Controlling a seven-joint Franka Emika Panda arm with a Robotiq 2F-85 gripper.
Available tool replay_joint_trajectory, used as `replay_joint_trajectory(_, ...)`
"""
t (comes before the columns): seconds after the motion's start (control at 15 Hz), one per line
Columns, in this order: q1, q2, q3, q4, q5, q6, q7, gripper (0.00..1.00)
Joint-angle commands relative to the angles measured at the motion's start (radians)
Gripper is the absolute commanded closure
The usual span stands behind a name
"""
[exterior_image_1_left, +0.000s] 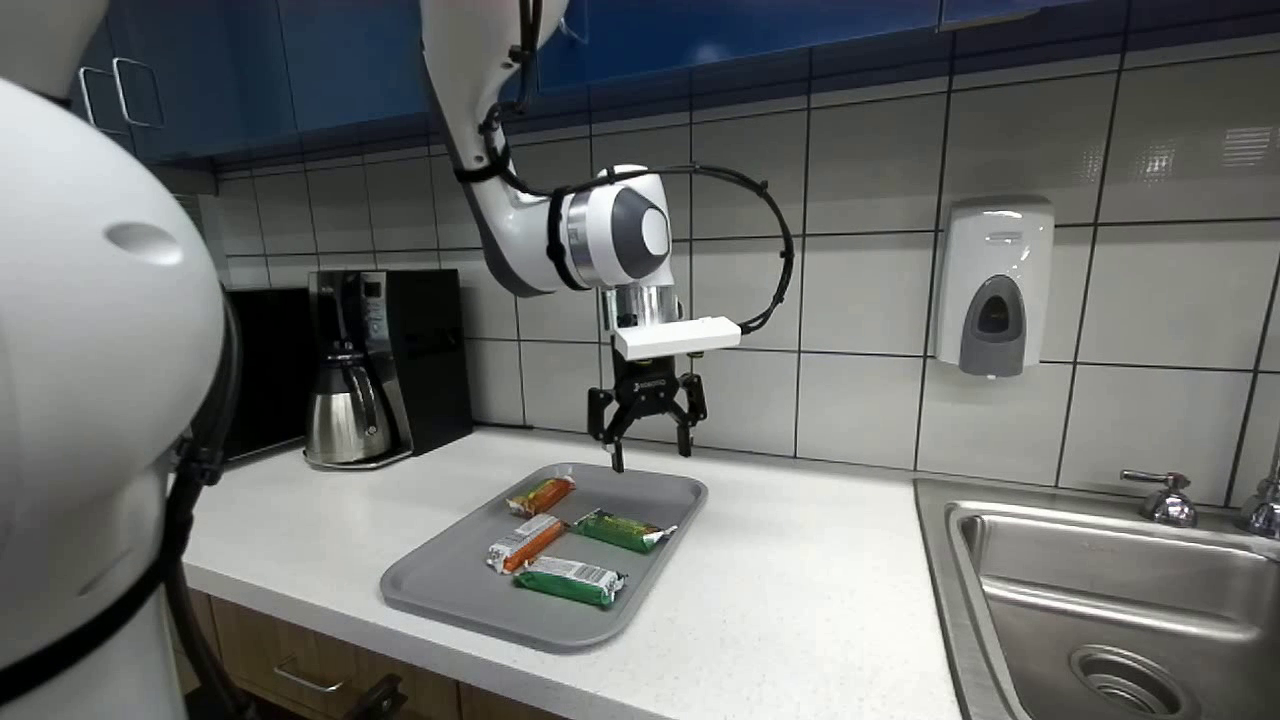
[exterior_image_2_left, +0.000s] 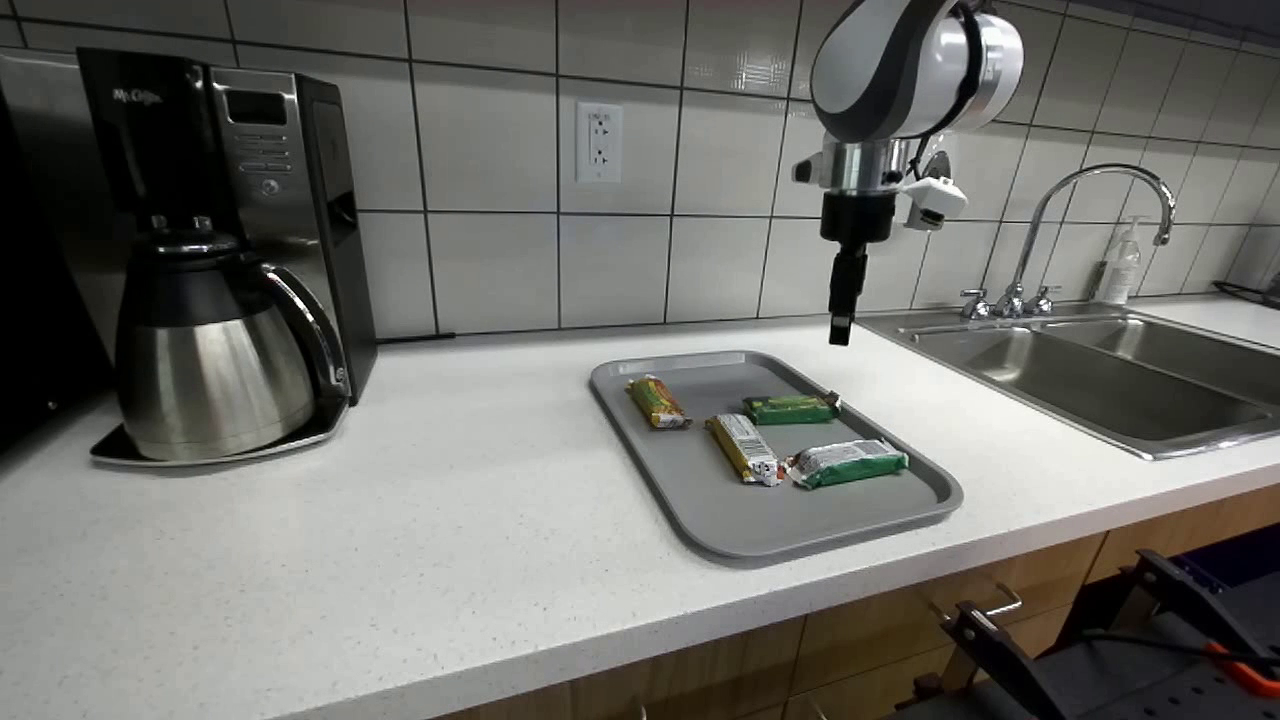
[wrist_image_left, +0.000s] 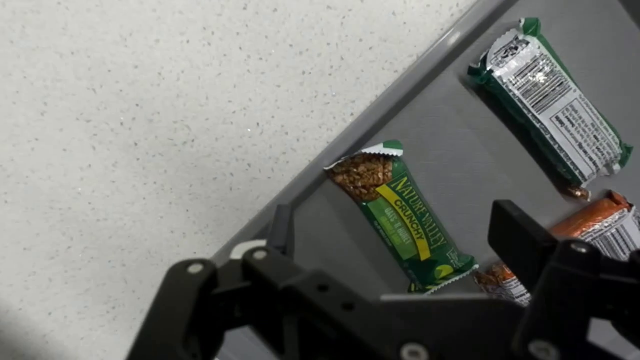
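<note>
Nature Valley's green-wrapped oblong granola bar (wrist_image_left: 400, 220) lies on a grey rectangular tray (exterior_image_1_left: 460, 590). Above hangs a black 2-fingered gripper (exterior_image_1_left: 651, 461), jaws apart.

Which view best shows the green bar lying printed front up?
The wrist view: that green bar appears large there, its lettering readable. Both exterior views show it smaller, on the gray tray, its lettering too small to read.

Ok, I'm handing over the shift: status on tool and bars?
Tool open, empty, raised clear of the tray. Green Oats 'n Honey bar on tray, label up. Three other bars there too; nothing seen between tool and green bar.
</note>
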Motion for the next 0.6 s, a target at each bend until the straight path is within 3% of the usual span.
replay_joint_trajectory(0.0,-0.013,0.063,0.028,0.053,-0.016,0.021,-0.031,0.0)
replay_joint_trajectory(0.53,-0.005,0.145,0.058,0.107,-0.062,0.05,-0.021,0.0)
